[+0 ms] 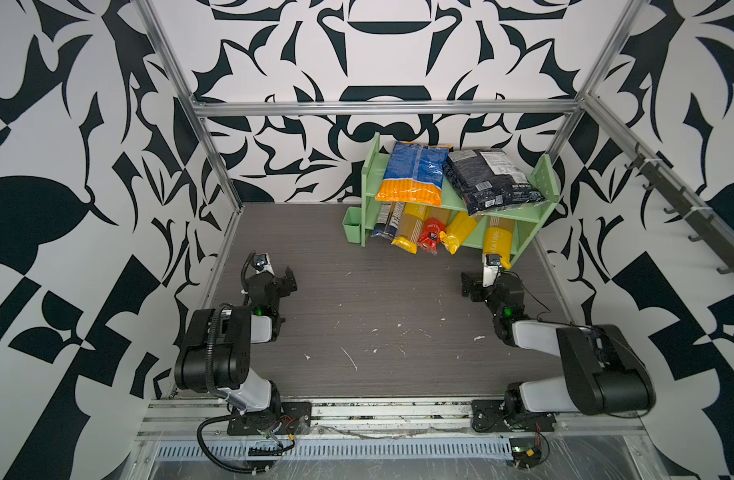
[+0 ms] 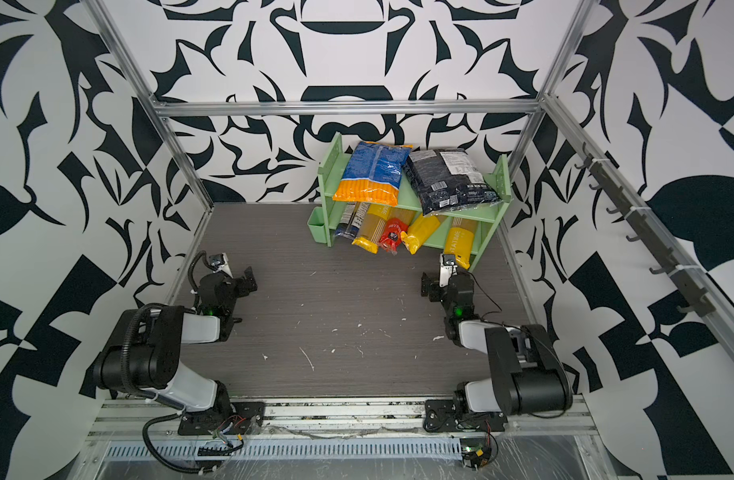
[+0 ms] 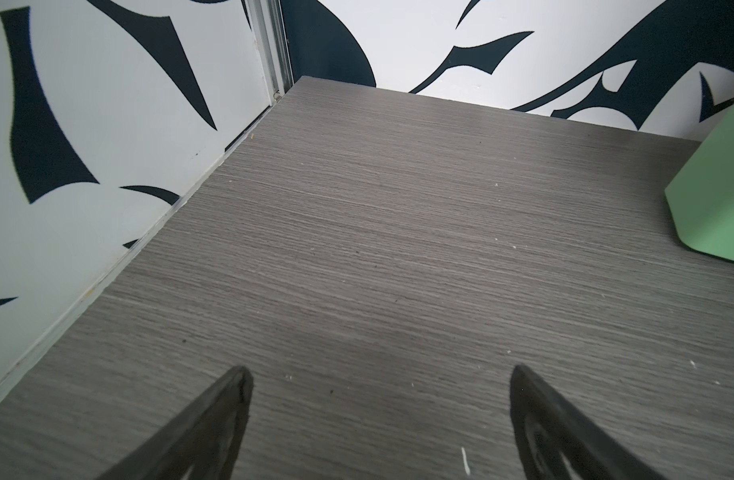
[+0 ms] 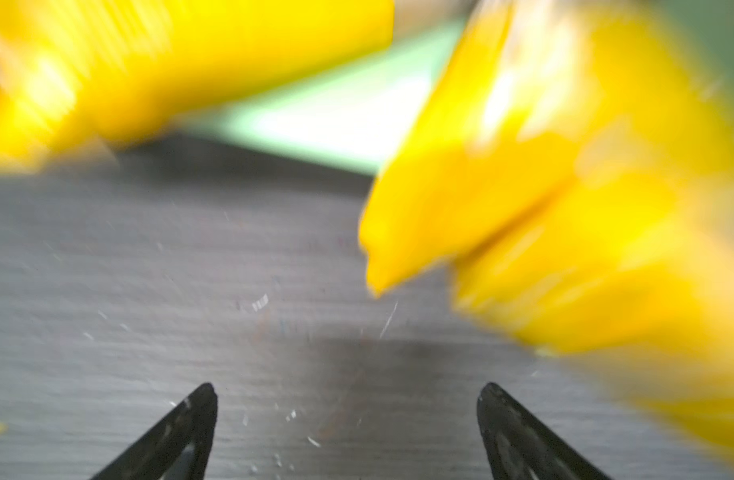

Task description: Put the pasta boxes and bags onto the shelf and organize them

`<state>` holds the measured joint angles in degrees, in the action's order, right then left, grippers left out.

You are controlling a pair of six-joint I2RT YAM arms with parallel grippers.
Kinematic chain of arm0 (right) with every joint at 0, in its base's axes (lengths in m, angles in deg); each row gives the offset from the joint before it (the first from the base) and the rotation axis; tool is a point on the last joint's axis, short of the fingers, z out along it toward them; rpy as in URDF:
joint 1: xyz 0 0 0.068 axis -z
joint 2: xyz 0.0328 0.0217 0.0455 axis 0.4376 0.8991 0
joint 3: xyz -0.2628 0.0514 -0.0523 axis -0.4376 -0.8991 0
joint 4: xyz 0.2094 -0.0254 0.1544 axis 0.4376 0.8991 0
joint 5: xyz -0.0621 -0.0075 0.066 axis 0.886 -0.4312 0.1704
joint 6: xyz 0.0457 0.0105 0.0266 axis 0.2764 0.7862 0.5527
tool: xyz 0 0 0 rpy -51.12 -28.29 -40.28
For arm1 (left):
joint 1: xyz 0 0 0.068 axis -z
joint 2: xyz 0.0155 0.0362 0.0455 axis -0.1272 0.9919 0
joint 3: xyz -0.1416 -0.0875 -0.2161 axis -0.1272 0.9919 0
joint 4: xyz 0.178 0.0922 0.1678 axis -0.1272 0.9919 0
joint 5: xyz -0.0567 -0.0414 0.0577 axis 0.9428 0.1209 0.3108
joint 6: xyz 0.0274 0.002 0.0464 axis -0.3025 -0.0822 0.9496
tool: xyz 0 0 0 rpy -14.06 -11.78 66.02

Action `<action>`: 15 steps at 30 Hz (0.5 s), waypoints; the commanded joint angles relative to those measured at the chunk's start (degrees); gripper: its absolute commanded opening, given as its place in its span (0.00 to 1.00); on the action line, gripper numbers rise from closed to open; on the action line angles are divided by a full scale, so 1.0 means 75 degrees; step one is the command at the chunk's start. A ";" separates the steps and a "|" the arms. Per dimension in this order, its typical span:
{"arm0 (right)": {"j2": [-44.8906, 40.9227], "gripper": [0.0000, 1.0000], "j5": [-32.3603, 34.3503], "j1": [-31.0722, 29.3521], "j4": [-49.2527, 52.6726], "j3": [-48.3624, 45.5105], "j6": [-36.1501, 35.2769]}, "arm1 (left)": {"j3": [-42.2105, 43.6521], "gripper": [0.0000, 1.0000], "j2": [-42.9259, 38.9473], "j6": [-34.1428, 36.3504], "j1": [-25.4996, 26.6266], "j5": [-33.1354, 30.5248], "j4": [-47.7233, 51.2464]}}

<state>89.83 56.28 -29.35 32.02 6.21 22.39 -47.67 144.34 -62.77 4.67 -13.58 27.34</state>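
Both arms are built alike, with glossy black cylindrical joint housings linked by smooth white shells. The left arm (image 1: 216, 353) carries a ribbed black hose (image 1: 210, 361) that runs along its shoulder and loops below a flat black base plate (image 1: 292, 411), where thin red and yellow wires (image 1: 288, 424) show. The right arm (image 1: 598, 365) has a thin black cable (image 1: 539, 300) and a black mounting plate (image 1: 488, 413) of its own. A small green light (image 1: 257, 310) glows near each wrist. The left tool (image 3: 380, 374) and right tool (image 4: 346, 388) have dark, tapering, pointed fingers with hollow cut-outs.
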 commanded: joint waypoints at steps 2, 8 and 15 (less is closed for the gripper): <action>-0.0575 1.00 -0.0018 -0.0004 0.0230 -0.0054 0.0019 | -0.0064 0.99 0.0004 0.0027 -0.0035 0.0035 -0.0118; 0.0236 1.00 0.0200 0.0001 -0.0902 -0.0278 -0.0060 | -0.0057 0.99 0.0008 0.0027 -0.0030 0.0029 -0.0118; 0.1271 1.00 0.0728 0.0039 -0.1289 0.0004 0.0211 | -0.0063 0.99 0.0008 0.0024 -0.0034 0.0033 -0.0118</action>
<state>100.91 58.49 -29.37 24.20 4.22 22.70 -47.67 144.34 -62.79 4.67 -13.58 27.32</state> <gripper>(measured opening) 0.997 0.992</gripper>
